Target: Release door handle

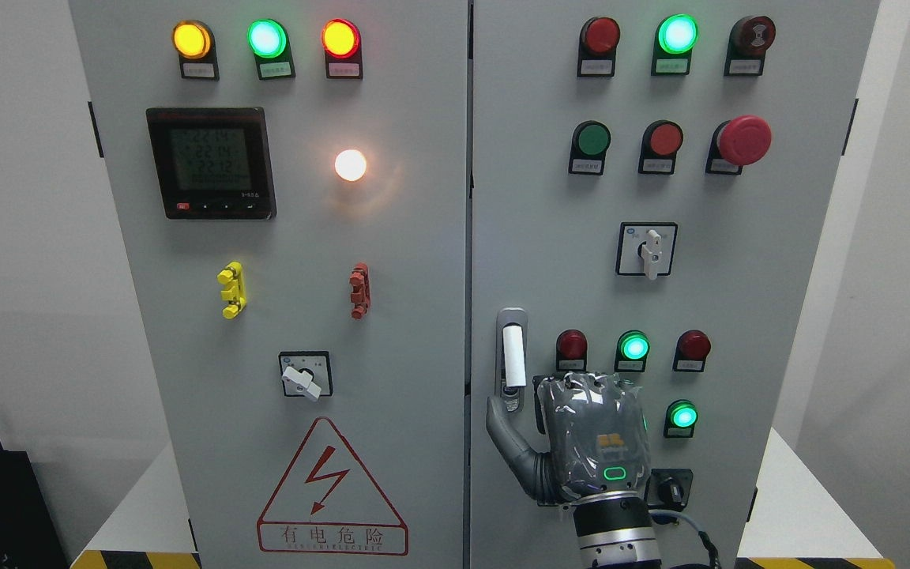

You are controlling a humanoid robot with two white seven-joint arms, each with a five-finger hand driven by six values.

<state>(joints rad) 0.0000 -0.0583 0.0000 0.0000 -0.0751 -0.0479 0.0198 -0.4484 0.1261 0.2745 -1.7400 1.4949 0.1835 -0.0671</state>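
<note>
Fingers (581,391) of the right hand (593,438) are curled shut in front of the grey cabinet door (550,237); its thumb (502,431) reaches left, just under the white door handle (513,357) at that door's left edge.

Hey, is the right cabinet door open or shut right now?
Shut. The right door lies flush with the left door, only a thin seam between them, and the handle's lower end sticks out of its recess.
</note>
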